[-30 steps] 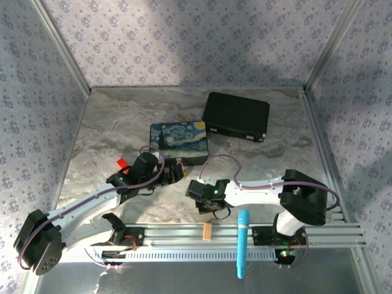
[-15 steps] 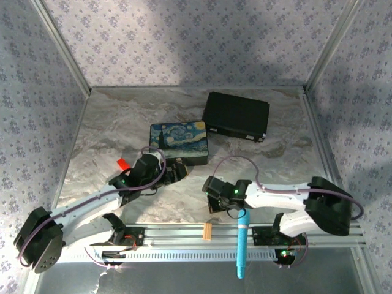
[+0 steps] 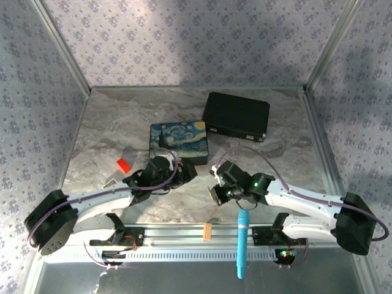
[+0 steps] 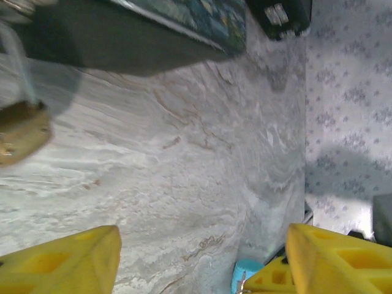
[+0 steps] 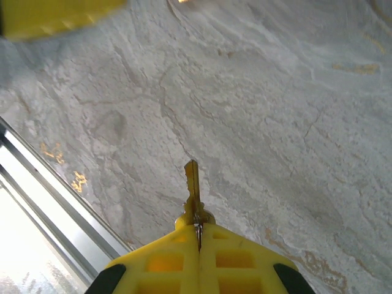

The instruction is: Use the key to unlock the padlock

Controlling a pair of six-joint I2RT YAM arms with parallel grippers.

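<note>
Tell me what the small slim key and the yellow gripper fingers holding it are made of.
The small slim key: metal, pale brassy sheen, thin flat blade with a glint. The yellow gripper fingers: probably moulded or printed plastic, matte, with recessed pockets.

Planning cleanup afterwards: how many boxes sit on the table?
2: the blue painted box near the centre, and the black box beyond it to the right. Smaller ones may be hidden.

We've got the key (image 5: 192, 184) showing only its blade, the head buried inside the right gripper (image 5: 197, 229). From the top view it's too small for us to pick out. On the left wrist view, the padlock (image 4: 21, 131) is a brass blur clipped by the left edge. The left gripper (image 4: 202, 245) runs off the bottom, with just two yellow tips in shot.
</note>
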